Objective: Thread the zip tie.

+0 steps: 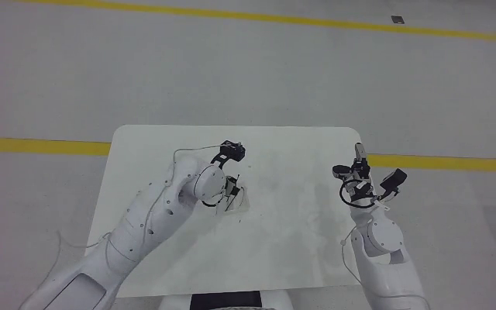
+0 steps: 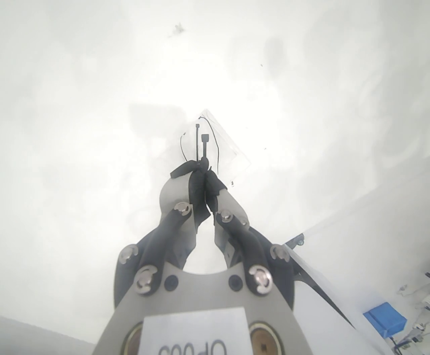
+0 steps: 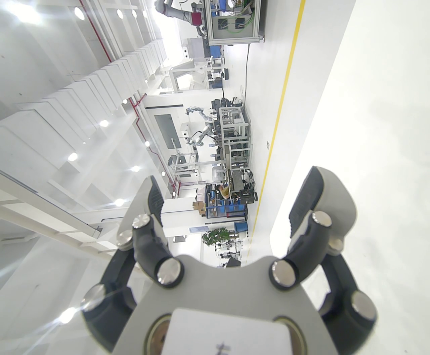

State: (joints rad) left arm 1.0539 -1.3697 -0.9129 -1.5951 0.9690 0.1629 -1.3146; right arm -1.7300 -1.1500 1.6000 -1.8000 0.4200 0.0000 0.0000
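My left gripper [image 2: 203,168] is shut on a black zip tie [image 2: 204,148], whose square head sticks out past the fingertips. It hangs low over a clear plastic sheet [image 2: 231,148] that carries more black zip ties [image 2: 215,137]. In the top view the left gripper [image 1: 230,194] sits at the sheet [image 1: 240,201] near the middle of the white table [image 1: 294,232]. My right gripper [image 3: 231,191] is open and holds nothing; it points out toward the room. In the top view the right gripper [image 1: 372,180] stands raised at the table's right edge.
The white table is bare around the plastic sheet, with small dark specks [image 2: 177,29] on it. Grey floor with yellow lines [image 1: 232,15] surrounds the table. A blue box [image 2: 384,319] lies off the table's edge in the left wrist view.
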